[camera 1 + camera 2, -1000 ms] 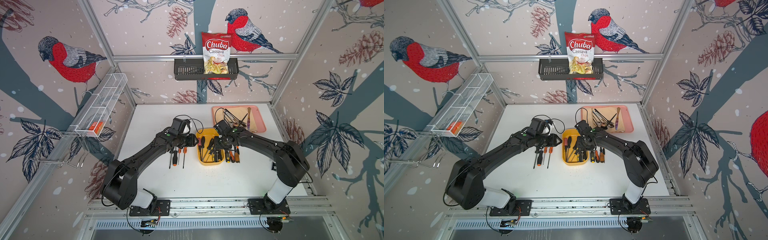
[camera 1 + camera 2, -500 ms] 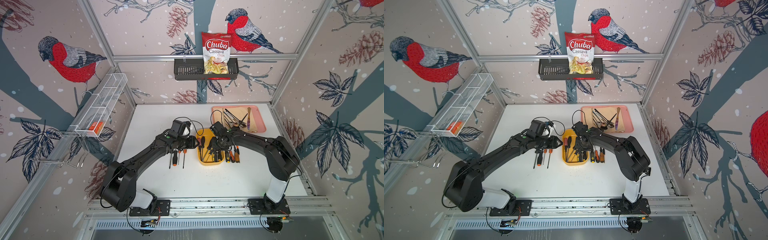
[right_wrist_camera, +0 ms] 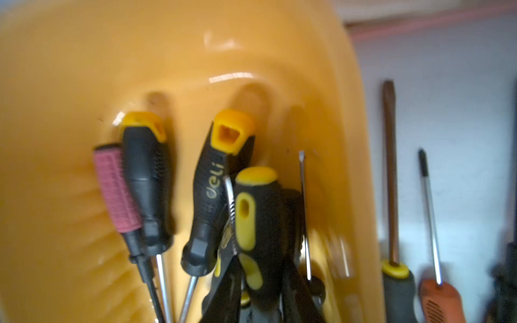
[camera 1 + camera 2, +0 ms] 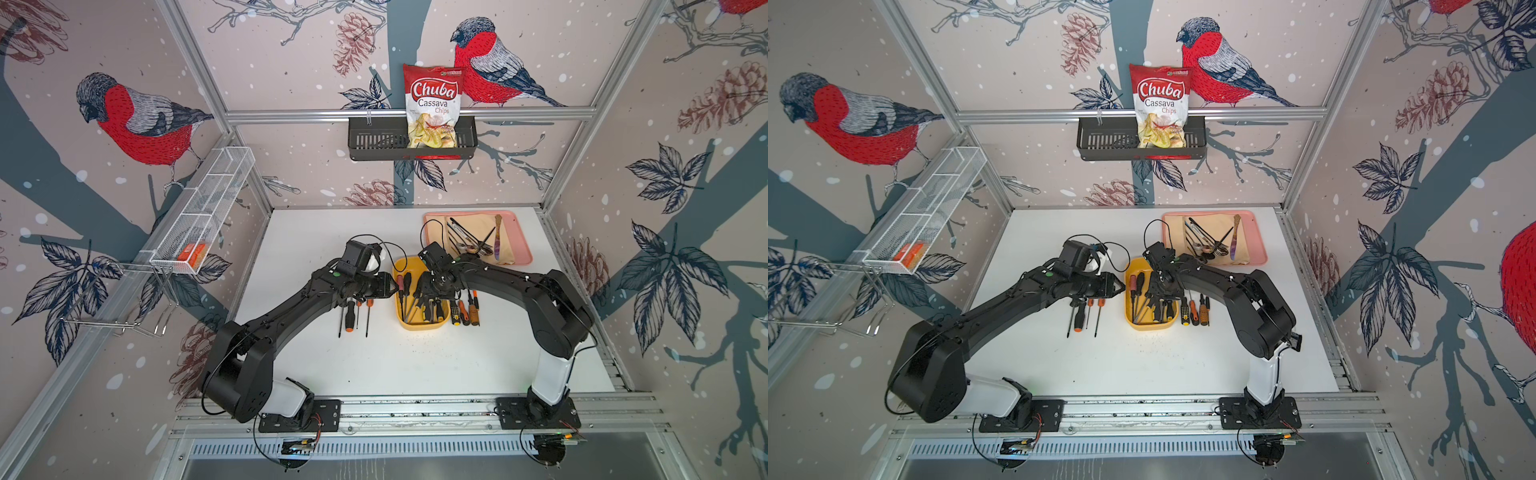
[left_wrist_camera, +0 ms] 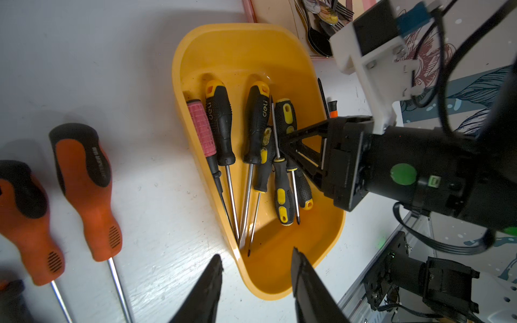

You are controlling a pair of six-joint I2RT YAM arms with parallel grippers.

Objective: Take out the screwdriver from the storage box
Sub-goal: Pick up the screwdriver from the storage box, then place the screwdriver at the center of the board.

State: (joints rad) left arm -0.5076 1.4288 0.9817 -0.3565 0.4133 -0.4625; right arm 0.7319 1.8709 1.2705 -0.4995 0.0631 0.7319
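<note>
Orange-handled screwdrivers [image 5: 84, 181] lie out on the tabletop [image 4: 415, 365], left of the storage box [image 5: 240, 50]. Over the box's left rim hangs the left claw [image 5: 256, 264], jaws part open, empty. Inside the box the tools lie lengthwise, handles toward either end. From the right the right claw [image 5: 282, 139] reaches in crosswise to that axis, jaws drawn in on the handle of a black-and-yellow screwdriver [image 3: 251, 207]. The right arm is plainly nearer, and a lift looks due. Against a second ago: the right claw has slid inward over the box and narrowed; the left claw is unchanged
</note>
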